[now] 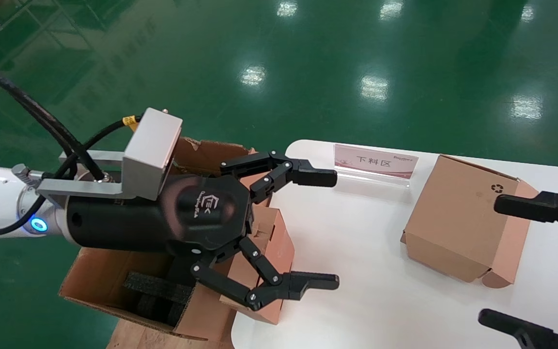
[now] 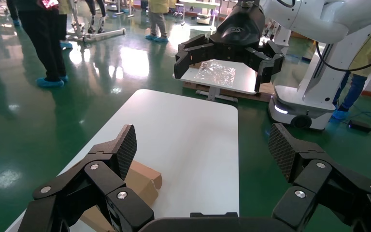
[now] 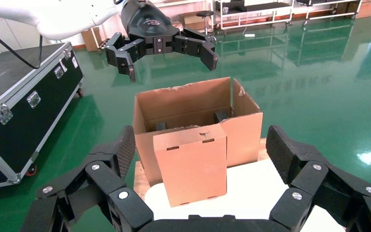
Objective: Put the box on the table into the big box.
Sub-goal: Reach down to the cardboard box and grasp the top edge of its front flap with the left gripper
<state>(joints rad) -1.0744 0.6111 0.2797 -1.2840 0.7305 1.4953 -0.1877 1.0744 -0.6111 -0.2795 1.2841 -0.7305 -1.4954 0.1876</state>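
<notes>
My left hand (image 1: 330, 230) hangs open over the worktop (image 1: 356, 291) edge, small box (image 1: 271, 252) upright just under it beside the big box (image 3: 193, 104); looks light, thin card, so grip flat sides gently; right hand (image 1: 511, 261) open, idle.

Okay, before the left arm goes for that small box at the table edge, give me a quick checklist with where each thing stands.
1. Left gripper open: ok, jaws wide and empty.
2. The box standing upright at the table edge, nothing on it: ok.
3. Box between the left fingers: not ok; in the right wrist view the gripper hangs higher, over the big box.
4. Big box open on top: ok.
5. Room inside beside the black foam blocks: cannot tell.
6. Right gripper out of the way: ok, open, over by the box with the recycling symbol.
</notes>
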